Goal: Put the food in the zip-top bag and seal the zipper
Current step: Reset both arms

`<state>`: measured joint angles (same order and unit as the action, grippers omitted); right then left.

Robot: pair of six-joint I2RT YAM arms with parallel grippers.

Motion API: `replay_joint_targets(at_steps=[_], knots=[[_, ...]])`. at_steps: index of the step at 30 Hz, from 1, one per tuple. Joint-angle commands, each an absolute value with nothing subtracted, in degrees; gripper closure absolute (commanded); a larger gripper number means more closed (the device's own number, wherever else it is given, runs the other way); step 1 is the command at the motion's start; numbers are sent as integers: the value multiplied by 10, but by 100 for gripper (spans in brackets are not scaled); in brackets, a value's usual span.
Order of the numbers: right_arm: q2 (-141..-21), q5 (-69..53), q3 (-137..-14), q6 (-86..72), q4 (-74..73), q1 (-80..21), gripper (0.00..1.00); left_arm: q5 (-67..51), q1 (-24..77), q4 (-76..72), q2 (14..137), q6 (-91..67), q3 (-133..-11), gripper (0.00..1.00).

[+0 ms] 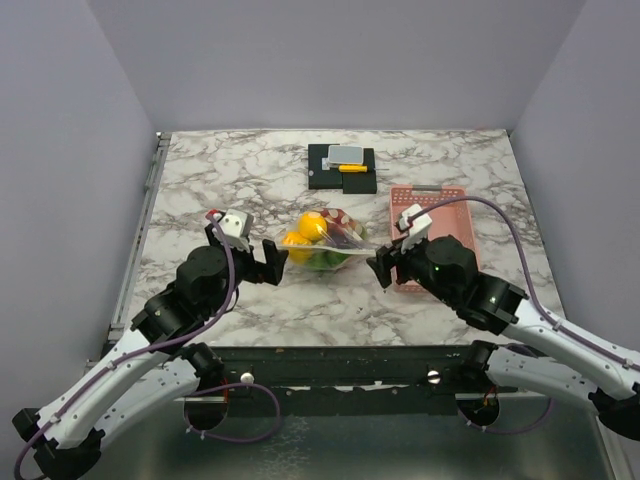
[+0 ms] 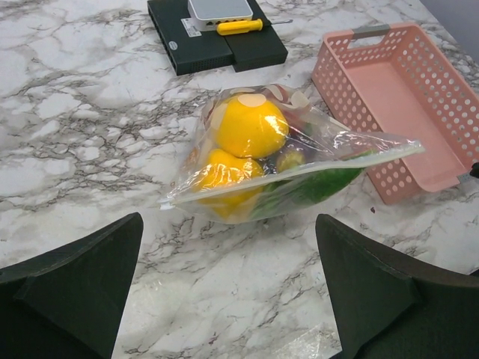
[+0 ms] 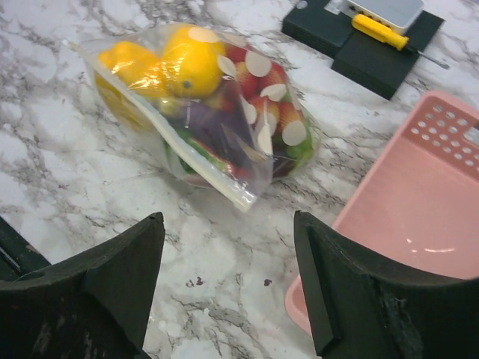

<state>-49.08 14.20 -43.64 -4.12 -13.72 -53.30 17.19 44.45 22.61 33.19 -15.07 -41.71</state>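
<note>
You see the zip-top bag (image 1: pixel 322 240) lying mid-table with the food (image 1: pixel 312 228) inside. Your left end effector (image 1: pixel 273 262) and right end effector (image 1: pixel 381 268) flank it, both spread wide, gripping nothing.

The zip-top bag (image 1: pixel 322 242) lies mid-way across the table (image 1: pixel 230 170), with the food (image 1: pixel 310 228) inside it. The basket (image 1: pixel 440 200) sits just right of the bag. The flat block (image 1: pixel 320 172) stands far behind it, carrying a small box (image 1: pixel 345 154) and a screwdriver (image 1: pixel 352 168). The left gripper (image 1: pixel 272 263) is near-left of the bag and the right gripper (image 1: pixel 383 268) near-right, both apart from it.
</note>
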Motion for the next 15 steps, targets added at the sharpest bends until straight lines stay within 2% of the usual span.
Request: replay_joint_targets(at_steps=[1, 2, 3, 15], knots=[[-447, 253, -429, -120, -216, -533, 24, 146, 442, 227, 333, -152, -420, 1], [-435, 269, -431, -130, -230, -533, 9, 145, 443, 227, 332, -151, -419, 1], [-423, 284, -432, -140, -239, -533, 1, 147, 442, 227, 331, -151, -419, 1], [-286, 387, -393, -191, -249, -533, 0, 155, 442, 228, 344, -149, -417, 1]])
